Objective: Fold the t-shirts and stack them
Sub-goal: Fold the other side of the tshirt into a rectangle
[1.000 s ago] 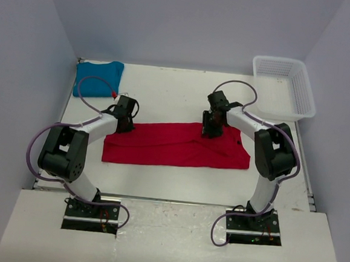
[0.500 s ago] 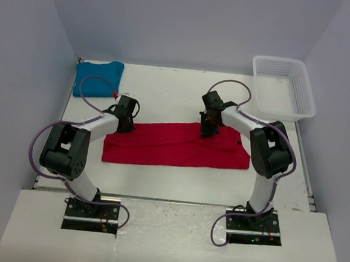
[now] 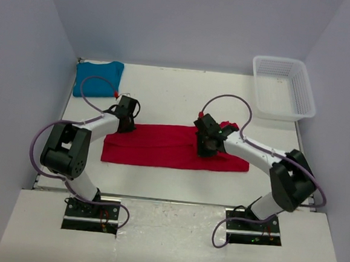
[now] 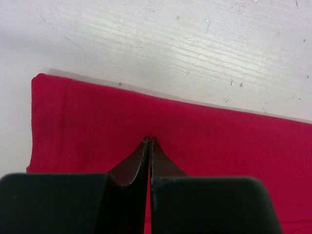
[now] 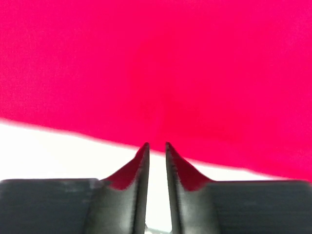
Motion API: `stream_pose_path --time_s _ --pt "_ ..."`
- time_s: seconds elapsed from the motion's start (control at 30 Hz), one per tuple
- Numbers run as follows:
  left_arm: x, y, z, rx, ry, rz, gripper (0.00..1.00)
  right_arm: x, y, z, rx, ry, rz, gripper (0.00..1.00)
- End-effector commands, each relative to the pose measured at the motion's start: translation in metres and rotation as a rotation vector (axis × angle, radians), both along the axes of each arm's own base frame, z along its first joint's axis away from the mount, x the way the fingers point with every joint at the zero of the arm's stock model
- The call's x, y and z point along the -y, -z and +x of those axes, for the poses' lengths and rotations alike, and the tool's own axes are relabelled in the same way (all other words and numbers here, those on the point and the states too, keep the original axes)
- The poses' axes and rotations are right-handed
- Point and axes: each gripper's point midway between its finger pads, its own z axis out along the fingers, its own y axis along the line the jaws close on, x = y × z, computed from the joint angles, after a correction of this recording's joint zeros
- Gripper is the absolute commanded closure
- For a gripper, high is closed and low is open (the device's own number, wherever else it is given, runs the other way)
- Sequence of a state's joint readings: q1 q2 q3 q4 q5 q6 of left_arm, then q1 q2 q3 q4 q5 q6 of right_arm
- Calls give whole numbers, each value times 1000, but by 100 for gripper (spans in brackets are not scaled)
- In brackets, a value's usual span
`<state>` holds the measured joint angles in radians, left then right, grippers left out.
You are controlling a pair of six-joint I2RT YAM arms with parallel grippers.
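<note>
Red shirt [image 3: 162,145]: long folded strip, middle of table [image 3: 171,97]; rumple at far-right edge.
Teal shirt [image 3: 97,78]: folded, far-left corner.
Left gripper [image 4: 149,140]: closed tight, tips on strip's far-left edge; no cloth seen pinched.
Right gripper [image 5: 156,145]: jaws a slit apart, right of centre; nothing visibly held.
Risk: unheld cloth slips, and the rumple gets folded in.

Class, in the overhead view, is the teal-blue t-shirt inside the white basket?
No, the teal-blue t-shirt lies at the far left, apart from the white basket at the far right.
</note>
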<state>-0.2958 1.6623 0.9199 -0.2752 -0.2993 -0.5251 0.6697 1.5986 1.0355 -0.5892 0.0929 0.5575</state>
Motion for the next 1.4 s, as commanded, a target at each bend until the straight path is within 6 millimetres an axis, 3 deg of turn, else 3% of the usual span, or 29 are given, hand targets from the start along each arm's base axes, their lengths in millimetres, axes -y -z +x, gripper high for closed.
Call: stream_pose_path --time_s 0.0,0.03,0.07,0.13,0.17,0.2,0.23,0.3,0.37,0.47,0.5,0.57,0.7,0.73,0.77,0.83,0.93,0.97,1.0,1.07,1.1,1.2,1.23,1.37 --pt "6 0 7 22 45 1 100 -17 -17 -31 40 20 116 77" --pt "8 0 7 22 48 -1 100 -22 -20 -34 36 7 141 72" --pt "11 -1 8 25 53 -8 100 -20 -22 -33 43 6 127 53" --pt "20 -7 13 41 80 -16 100 -9 -31 -20 89 32 51 27" --pt "26 -13 19 53 95 -24 100 -5 -35 -13 111 39 21 4" --pt "32 -14 18 44 119 -29 100 -3 -46 1 151 60 -5 1" --pt "39 -18 20 45 145 -40 100 1 -49 4 156 68 -18 1" --pt "71 -35 27 75 278 -103 100 3 -61 14 180 83 -3 1" --pt "112 -56 31 118 467 -198 100 9 -71 19 213 103 -5 9" --pt "166 -81 32 177 654 -328 100 18 -85 22 260 128 -6 95" --pt "183 -79 31 179 699 -361 100 25 -85 23 263 143 -18 100" --pt "211 -92 33 202 773 -454 100 40 -91 26 277 180 -42 100" --pt "260 -69 37 149 859 -536 100 75 -91 42 240 244 -25 99" --pt "270 -72 42 158 870 -541 100 78 -90 49 242 248 -17 67" --pt "277 -64 39 139 876 -539 100 91 -82 58 222 273 -32 55" --pt "280 -45 39 101 856 -531 100 96 -88 75 223 271 -25 37" --pt "279 -30 41 70 802 -509 100 102 -77 106 173 276 -24 37" --pt "277 -25 41 57 792 -498 100 104 -84 121 187 289 -18 39" --pt "275 -23 42 53 786 -489 100 104 -65 128 138 270 -40 41" --pt "269 -16 45 34 762 -452 100 96 -66 146 131 254 -24 47" --pt "269 -15 44 29 764 -448 100 95 -47 148 76 241 -42 51" --pt "269 -13 44 21 769 -443 100 91 -42 163 61 234 -41 59" --pt "270 -12 43 17 772 -445 100 91 -32 165 42 231 -49 59" --pt "268 -9 41 10 779 -443 100 97 -29 180 39 244 -60 59"
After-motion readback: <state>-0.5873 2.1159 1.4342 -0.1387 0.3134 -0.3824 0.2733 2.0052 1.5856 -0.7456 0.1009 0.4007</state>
